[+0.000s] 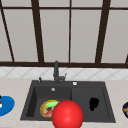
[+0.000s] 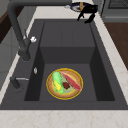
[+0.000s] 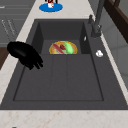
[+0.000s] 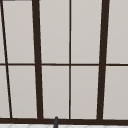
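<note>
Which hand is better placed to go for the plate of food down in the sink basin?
Probably the right hand. It hangs over the sink's flat right section, fingers relaxed and pointing down, holding nothing, beside the basin where the plate of food lies. The red ball blocks part of the front view.

A large window (image 1: 70,30) with dark brown bars spans the wall behind the sink, its panes a flat pale grey. Below it runs a strip of what looks like light tiled backsplash (image 1: 25,72). The countertop (image 1: 12,86) is pale, marbled stone.
</note>
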Available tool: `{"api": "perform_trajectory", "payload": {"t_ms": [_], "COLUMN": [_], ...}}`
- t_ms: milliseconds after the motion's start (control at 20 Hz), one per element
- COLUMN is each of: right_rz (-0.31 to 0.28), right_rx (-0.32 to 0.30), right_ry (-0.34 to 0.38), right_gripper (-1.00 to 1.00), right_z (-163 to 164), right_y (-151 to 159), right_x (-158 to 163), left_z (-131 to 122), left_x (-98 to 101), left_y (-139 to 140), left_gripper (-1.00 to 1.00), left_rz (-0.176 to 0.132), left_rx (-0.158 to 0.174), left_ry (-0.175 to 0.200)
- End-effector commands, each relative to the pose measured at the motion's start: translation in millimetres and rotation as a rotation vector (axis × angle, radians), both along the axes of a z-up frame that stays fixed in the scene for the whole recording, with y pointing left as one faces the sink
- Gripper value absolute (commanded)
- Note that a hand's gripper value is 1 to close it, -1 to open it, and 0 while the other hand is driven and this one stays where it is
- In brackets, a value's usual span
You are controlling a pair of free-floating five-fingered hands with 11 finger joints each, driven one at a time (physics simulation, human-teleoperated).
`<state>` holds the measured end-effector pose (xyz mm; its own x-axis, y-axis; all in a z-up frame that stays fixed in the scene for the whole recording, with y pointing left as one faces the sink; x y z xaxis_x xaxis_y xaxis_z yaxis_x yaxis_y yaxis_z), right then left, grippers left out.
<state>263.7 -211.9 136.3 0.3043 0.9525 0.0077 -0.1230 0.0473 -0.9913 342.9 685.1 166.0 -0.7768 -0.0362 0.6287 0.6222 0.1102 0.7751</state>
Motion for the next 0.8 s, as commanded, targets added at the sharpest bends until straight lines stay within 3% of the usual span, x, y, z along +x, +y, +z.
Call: {"api": "perform_trajectory", "payload": {"t_ms": [0,500,750], "right_rz": [0.0,0.0,0.0], "right_rx": [0.0,0.0,0.0], "right_ry": [0.0,0.0,0.0], "right_gripper": [0.0,0.0,0.0], "right_z": [0,0,0], "right_y": [0,0,0], "right_x": [0,0,0], "left_z": [15,88,112], "left_x": [0.0,12.0,13.8], "left_y": [-3,-26,-56], "left_gripper": [-1.0,-1.0,-1.0], "left_rz": [0.0,-0.019,-0.02], "left_rx": [0.0,0.01,0.051], "left_ry": [-0.008,0.045,0.047]}}
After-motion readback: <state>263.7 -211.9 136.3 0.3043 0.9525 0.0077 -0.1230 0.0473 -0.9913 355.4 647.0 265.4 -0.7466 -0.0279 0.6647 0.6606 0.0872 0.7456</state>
